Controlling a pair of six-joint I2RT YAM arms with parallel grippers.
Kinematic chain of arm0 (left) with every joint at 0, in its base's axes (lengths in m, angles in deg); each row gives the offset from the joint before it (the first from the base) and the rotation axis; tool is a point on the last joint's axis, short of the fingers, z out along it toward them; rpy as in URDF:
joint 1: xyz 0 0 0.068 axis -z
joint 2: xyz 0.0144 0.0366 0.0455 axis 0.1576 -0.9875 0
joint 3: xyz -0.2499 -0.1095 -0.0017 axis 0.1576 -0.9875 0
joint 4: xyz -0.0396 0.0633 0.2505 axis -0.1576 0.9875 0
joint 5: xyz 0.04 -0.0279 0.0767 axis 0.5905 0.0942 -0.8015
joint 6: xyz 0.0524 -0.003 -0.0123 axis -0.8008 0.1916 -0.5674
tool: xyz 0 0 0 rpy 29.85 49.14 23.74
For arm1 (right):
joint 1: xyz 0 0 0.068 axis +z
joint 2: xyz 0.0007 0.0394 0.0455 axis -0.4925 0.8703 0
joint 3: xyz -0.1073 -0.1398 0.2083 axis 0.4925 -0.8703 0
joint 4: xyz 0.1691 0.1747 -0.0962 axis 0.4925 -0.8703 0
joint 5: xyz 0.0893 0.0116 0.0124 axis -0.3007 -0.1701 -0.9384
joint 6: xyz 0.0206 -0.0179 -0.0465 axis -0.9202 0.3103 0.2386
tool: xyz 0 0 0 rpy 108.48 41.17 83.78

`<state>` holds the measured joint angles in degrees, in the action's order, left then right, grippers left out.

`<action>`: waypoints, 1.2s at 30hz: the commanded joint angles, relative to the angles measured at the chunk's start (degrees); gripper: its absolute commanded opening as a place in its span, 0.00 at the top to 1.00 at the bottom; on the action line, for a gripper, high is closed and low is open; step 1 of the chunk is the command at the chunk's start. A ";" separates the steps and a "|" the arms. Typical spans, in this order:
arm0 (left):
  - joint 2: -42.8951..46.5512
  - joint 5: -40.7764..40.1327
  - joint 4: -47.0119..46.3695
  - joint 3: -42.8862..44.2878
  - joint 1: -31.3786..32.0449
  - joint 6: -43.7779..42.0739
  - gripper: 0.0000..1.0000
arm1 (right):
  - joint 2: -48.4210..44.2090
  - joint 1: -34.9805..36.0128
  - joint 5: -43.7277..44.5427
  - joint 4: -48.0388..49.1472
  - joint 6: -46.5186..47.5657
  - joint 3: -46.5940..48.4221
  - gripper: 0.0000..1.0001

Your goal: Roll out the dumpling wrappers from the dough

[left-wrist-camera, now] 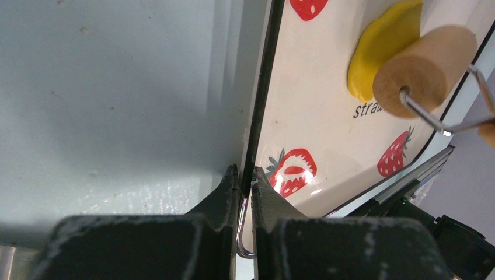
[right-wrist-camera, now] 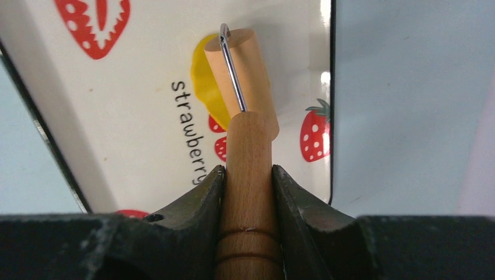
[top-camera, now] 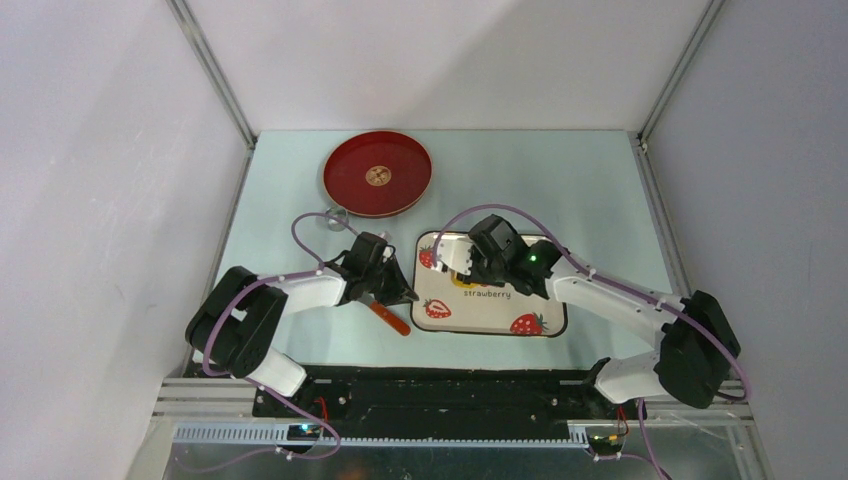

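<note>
nearest the arm bases, the left fingers (top-camera: 403, 292) are pinched almost shut on the dark left rim of the strawberry board (left-wrist-camera: 315, 116). that pins it to the pale bench (left-wrist-camera: 117, 87), a sensible hold, since the board looks glossy and likely to skate under a push. an orange-handled tool (top-camera: 392, 320) lies on the bench just beside that corner. the right fingers (top-camera: 464, 264) are clamped on the turned handle (right-wrist-camera: 249, 169) of the wooden roller (left-wrist-camera: 423, 73), jaws partway apart with the wood filling the gap. the drum hangs from a bent wire and sits at the edge of the dough (left-wrist-camera: 379, 46); whether it presses or only touches i cannot tell. the dough lies near the middle of the board, by the printed word. it is a bright yellow, smooth, matte patch, already somewhat flattened, with a rounded, uneven outline, and no cut disc shows. it should be light, very soft and a little tacky, so it will dent and smear under pinching fingers and may cling to the drum. it is best worked through the roller, held at the handle; to lift it, peel from a thin edge. farthest off, a red plate (top-camera: 350, 190) sits on the bench well apart from the board.
</note>
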<state>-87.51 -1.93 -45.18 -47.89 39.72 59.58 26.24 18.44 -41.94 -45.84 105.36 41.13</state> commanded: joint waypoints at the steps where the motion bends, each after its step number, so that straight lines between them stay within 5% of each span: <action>1: -1.99 -6.87 4.92 -2.09 -1.03 -0.91 1.00 | -4.48 1.39 0.60 -2.90 -4.05 2.78 1.00; 18: -1.98 -6.92 4.92 -2.17 -1.04 -0.91 1.00 | 3.23 6.28 11.71 -2.81 -3.94 3.14 1.00; 36: -1.99 -6.87 4.94 -2.07 -1.04 -0.91 1.00 | 4.52 10.08 7.09 -7.26 -5.47 -0.52 1.00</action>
<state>-87.51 -1.89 -45.18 -47.91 39.68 59.58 31.07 26.42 -29.04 -48.44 102.26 43.30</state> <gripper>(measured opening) 0.097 0.366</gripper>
